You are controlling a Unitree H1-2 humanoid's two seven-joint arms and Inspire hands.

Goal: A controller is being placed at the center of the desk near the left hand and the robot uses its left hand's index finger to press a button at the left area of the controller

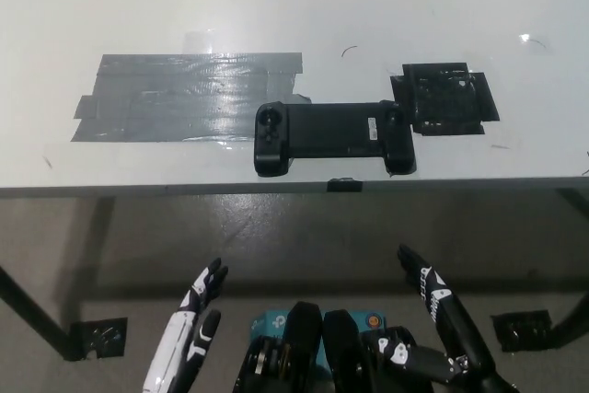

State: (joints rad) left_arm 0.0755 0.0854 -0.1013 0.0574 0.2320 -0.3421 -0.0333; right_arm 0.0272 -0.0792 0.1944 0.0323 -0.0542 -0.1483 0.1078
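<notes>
Controller (332,138) lies lengthwise along the desk's (110,6) near edge, ahead-right of the released, empty left hand (189,333), right hand (446,315) likewise.

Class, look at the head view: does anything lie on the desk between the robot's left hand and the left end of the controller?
Nothing visible does. The left hand hangs below the desk's near edge; the controller lies just past that edge, grey tape beside it.
</notes>
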